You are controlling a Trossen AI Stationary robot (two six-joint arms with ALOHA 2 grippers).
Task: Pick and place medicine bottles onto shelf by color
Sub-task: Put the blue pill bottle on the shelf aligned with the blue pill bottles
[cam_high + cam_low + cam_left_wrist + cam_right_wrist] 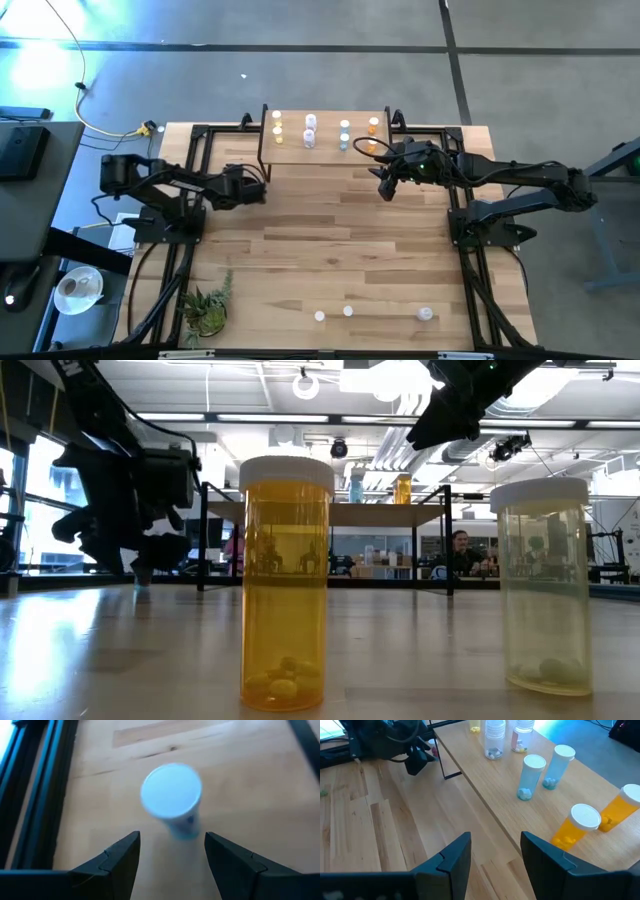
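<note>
Item: medicine bottles, sorting by colour onto the shelf (325, 155); step in hand appears to be a pick by the left arm, the right arm idle after a placement, as I judge it.

Left gripper (172, 852): fingers parted, nothing between them; it hangs over a bluish bottle (172, 795) standing on the table (330, 250), seen almost cap-on; the bottle lies just ahead of the fingertips, not yet between them.

Right gripper (495, 850): fingers apart, empty; poised just off the shelf's right front edge.

On the shelf: two orange bottles (580, 827), two bluish bottles (530, 777), two clear white bottles (495, 740), yellowish ones at the far left; each colour paired in its own column.

Still on the table: three bottles near the front edge, among them a deep yellow bottle (285, 585) and a pale bottle (545, 585), well apart from both arms.

Orientation: every bottle upright, long axis vertical, white cap uppermost; none tipped.

Next move, by my reckoning: advance and lower the left gripper until the fingers straddle the bluish bottle's body below the cap, then close squarely; a glancing touch could topple so narrow a cylinder.
</note>
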